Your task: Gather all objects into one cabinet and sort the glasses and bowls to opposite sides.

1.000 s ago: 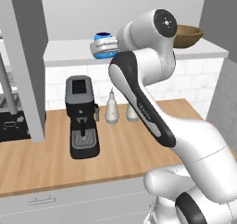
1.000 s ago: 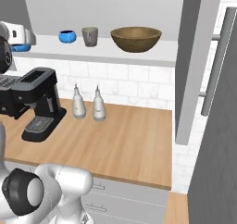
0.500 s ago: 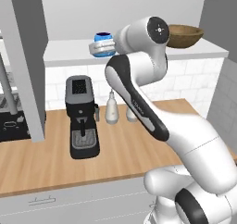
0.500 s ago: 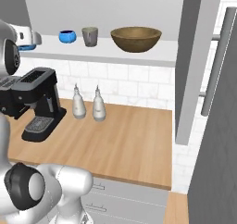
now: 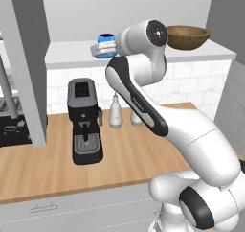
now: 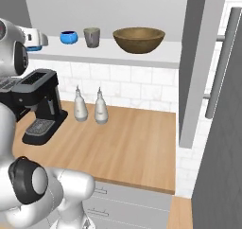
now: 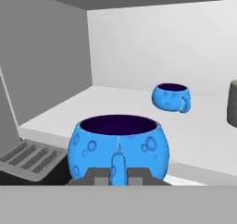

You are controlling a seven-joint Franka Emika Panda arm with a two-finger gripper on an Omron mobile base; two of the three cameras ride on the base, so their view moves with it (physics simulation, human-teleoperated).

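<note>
Four vessels are seen at the white shelf point(image 6: 142, 57). The brown wooden bowl point(image 6: 139, 39) is set toward its right end, and the grey cup point(image 6: 91, 37) just beside the small blue bowl point(image 6: 69, 37). The blue mug point(image 7: 118, 144) is held over the shelf's front edge, its handle pinched in the closed gripper point(image 7: 118, 174).

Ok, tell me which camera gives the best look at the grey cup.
The right base view. There the grey cup shows whole, standing upright on the cabinet shelf, apart from the wooden bowl beside it. The hand view catches only a dark sliver of it, cut off by the frame's edge.
</note>
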